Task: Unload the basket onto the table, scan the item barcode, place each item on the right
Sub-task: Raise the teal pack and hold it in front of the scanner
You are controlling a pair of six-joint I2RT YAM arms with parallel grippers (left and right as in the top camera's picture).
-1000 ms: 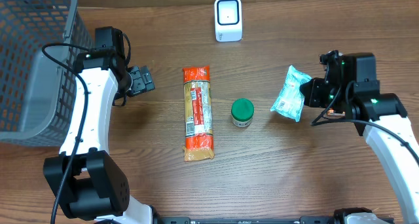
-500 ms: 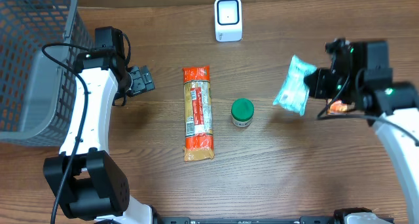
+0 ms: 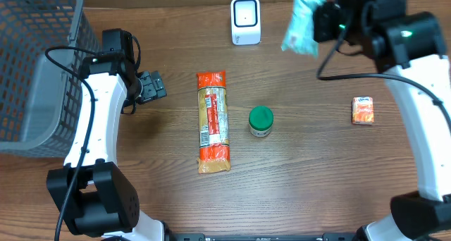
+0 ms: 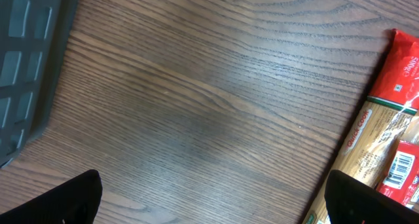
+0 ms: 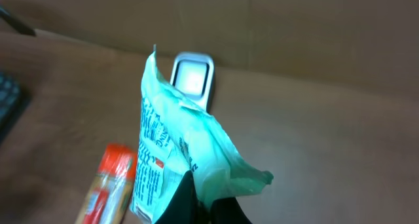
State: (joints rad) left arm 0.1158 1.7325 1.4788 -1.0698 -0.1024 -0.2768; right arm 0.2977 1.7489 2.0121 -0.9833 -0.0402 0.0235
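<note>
A pale green and white packet [image 3: 301, 22] hangs in the air at the back of the table, just right of the white barcode scanner [image 3: 245, 20]. My right gripper [image 3: 325, 22] is shut on its crimped edge. In the right wrist view the packet [image 5: 177, 152] droops from the right gripper [image 5: 209, 207], and the scanner [image 5: 192, 76] stands right behind it, window facing me. My left gripper [image 3: 151, 86] stays low beside the basket, open, with bare wood between its fingers [image 4: 72, 198].
A grey mesh basket [image 3: 35, 65] fills the far left. A long red and tan pasta pack [image 3: 213, 121] lies mid-table, with a green-lidded jar [image 3: 261, 121] to its right. A small orange box [image 3: 363, 110] lies at the right.
The right arm has lifted the packet off the table and carried it back and left towards the scanner, uncovering the small orange box. The left arm has not moved.
</note>
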